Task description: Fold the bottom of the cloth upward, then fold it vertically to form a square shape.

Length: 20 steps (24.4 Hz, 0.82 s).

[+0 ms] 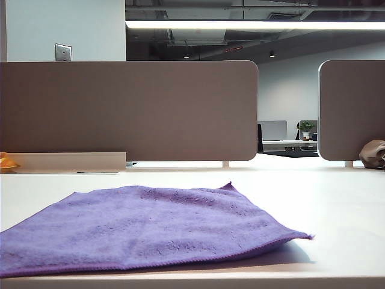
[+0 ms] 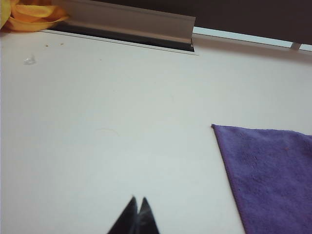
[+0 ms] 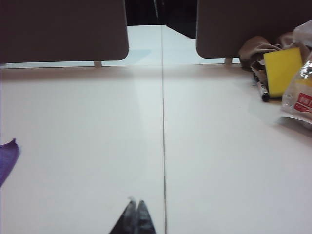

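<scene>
the cloth [image 1: 150,226] is lying flat and unfolded near the tabletop's [image 1: 337,198] front edge, so 0 of 2 folds are looking done. left gripper [image 2: 136,217] and right gripper [image 3: 135,217] are hovering off it, jaws pressed together, empty.

Count, quick: 1 purple fuzzy microfiber cloth [image 1: 150,229], spread flat on 1 white table [image 1: 337,198]. 2 grey rounded divider panels [image 1: 129,108] at the table's back edge. 1 brownish-grey lump [image 1: 373,153] by the right panel. 1 orange-yellow thing [image 2: 31,15] at far left, kind unclear. Off to my right: 1 yellow rectangular sponge [image 3: 283,70], 1 black marker pen [image 3: 262,90], 1 clear plastic bag w/ red label [image 3: 301,95]. 2 grippers of mine, left gripper [image 2: 137,204] & right gripper [image 3: 135,207], both w/ tips pressed together, nothing in them.
</scene>
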Tool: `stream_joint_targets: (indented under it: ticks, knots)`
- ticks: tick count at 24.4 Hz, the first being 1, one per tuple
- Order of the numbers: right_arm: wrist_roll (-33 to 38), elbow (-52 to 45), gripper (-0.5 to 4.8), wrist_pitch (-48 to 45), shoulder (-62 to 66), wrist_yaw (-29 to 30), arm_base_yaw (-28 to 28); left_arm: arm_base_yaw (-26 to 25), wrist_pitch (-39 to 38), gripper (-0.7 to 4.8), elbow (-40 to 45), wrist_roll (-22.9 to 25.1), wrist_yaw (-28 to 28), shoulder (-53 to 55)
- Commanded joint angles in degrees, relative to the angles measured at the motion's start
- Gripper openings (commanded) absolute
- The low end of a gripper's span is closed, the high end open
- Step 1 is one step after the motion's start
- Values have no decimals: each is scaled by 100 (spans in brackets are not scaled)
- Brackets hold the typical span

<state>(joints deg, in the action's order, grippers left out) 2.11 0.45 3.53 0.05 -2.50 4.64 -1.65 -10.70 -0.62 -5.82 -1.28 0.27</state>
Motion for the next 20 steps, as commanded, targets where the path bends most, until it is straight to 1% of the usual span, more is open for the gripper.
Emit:
stream_joint_targets:
  ticks: [1,2,3,5,7,10,11,12,13,14,16,18,19,20]
  knots:
    - [470,-28,0,-76,7,168,11,0,17,-3,20,22,0,2]
    - [785,-15,-1,-85,7,267,13,0,26,-3,20,24,0,2]
    - [1346,9,-1,-212,7,426,11,0,57,-3,17,20,0,2]
    - [1967,205,-1,-243,7,555,11,0,46,-3,-74,-39,-11,2]
    - [2253,400,-1,-232,7,638,11,0,50,-3,-232,-37,-24,2]
    - [2365,697,-1,-197,7,911,11,0,55,-3,-581,-72,-22,2]
    - [2371,782,-1,-186,7,1113,11,0,52,-3,-697,-140,-26,2]
    - [2385,887,-1,-190,7,1464,11,2,50,-4,-839,-289,-26,2]
    - [2511,1023,-1,-214,7,2122,11,2,48,-4,-1051,-553,-26,4]
    - [2774,1104,-1,-212,7,2629,11,2,46,-4,-1266,-702,-103,4]
    - [3117,1224,-1,-208,7,3322,11,2,-39,-4,-1512,-658,-420,4]
    - [3241,1329,-2,-190,7,3598,11,2,-109,-4,-1690,-662,-754,4]
    - [3279,1491,-2,-52,9,3711,11,2,-208,-5,-1915,-662,-1202,4]
    - [3276,1698,-2,249,15,3724,11,2,-341,-4,-2151,-662,-1491,4]
